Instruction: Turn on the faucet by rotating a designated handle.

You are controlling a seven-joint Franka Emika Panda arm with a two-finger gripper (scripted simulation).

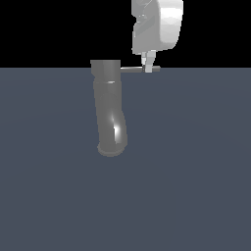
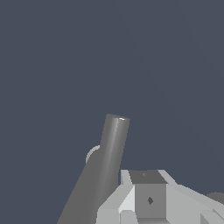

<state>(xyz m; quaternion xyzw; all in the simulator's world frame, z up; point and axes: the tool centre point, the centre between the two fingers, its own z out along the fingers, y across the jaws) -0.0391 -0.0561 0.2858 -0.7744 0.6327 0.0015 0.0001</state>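
Note:
In the exterior view the faucet [image 1: 109, 105] is a thick glossy grey tube, slightly bent, with its flat-topped head at the top and its rounded end lower down. The handle [image 1: 135, 69], a thin grey rod, sticks out from the head toward the exterior view's right. My white gripper [image 1: 148, 67] comes down from above, its fingertips resting against the rod near its outer end. The fingers look pressed together, with nothing between them. In the wrist view the handle [image 2: 107, 162] runs close past the gripper [image 2: 148, 192], and a bit of the faucet [image 2: 91, 154] peeks out behind it.
A flat blue-grey floor [image 1: 196, 171] spreads around the faucet. Behind it the background is black. No other objects show.

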